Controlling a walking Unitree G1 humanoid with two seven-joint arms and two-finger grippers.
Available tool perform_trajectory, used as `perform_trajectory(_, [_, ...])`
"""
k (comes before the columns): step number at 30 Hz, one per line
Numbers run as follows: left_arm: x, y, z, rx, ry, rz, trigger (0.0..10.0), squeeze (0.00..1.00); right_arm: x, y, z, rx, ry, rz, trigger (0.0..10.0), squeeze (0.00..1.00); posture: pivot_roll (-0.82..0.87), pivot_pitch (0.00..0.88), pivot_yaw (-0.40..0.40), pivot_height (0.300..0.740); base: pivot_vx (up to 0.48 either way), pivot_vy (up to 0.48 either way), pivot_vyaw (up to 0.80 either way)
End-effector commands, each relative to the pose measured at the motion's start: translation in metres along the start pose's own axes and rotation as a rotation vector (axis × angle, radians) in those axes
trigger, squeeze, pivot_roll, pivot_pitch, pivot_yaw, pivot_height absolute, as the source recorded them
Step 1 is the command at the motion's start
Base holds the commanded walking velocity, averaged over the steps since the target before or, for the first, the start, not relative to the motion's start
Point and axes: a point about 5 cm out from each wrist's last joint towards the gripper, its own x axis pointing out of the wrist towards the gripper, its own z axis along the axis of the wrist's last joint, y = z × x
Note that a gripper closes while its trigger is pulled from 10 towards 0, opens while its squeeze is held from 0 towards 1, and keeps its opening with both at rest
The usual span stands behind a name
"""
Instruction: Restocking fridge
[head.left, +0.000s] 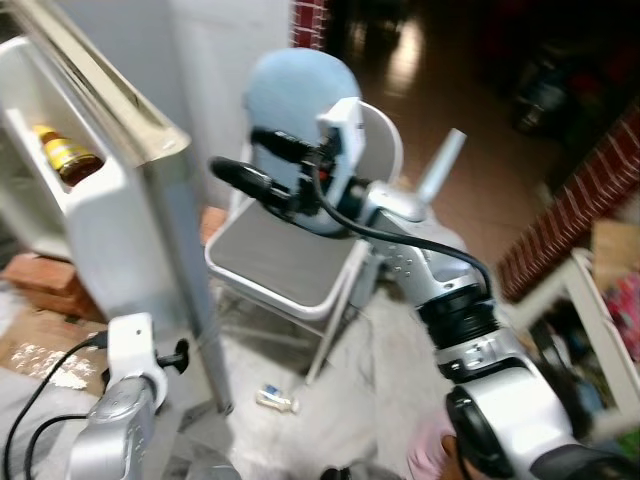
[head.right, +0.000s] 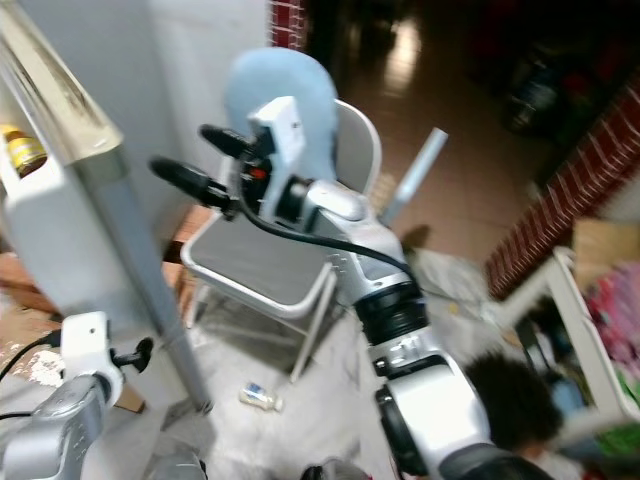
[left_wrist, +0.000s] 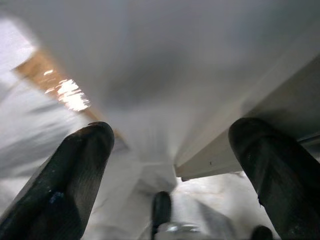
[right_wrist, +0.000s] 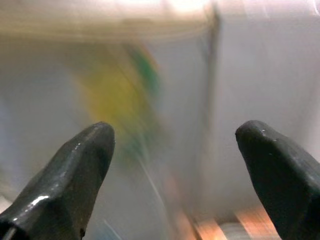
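Fridge door (head.left: 120, 200) stands open with a bottle (head.left: 65, 155) shelved, right gripper (head.left: 235, 160) beside it released and empty.

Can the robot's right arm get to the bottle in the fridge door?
Probably not yet. The open right gripper hangs outside the fridge door, and the bottle sits on its inner side, so the door panel stands between.

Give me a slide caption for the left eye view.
Right end effector open beside the fridge door, a bottle shelved inside, chair behind.
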Motion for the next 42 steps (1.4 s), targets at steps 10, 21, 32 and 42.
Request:
perform_trajectory(10, [-0.005,0.012,-0.008,-0.089,0.008,0.044,10.0,0.0,-0.011,-0.013,-0.043,-0.072,0.217,-0.247,10.0,0.0,0.16,0.0,-0.08,0.74,0.0,0.0,0.0])
perform_trajectory(21, [-0.001,0.04,-0.042,-0.168,0.106,0.124,10.0,0.0,0.016,-0.01,-0.026,-0.023,0.09,-0.41,10.0,0.0,0.18,0.0,-0.095,0.74,0.0,0.0,0.07])
perform_trajectory(32, [0.004,0.051,-0.072,-0.209,0.241,0.149,10.0,0.0,0.024,-0.001,-0.03,0.035,0.069,-0.41,10.0,0.0,0.17,0.0,-0.092,0.74,0.0,0.0,0.8])
perform_trajectory(42, [0.005,0.056,-0.083,-0.214,0.268,0.157,10.0,0.0,0.01,0.064,-0.008,0.237,-0.049,0.369,10.0,0.0,0.17,0.0,-0.097,0.74,0.0,0.0,0.48])
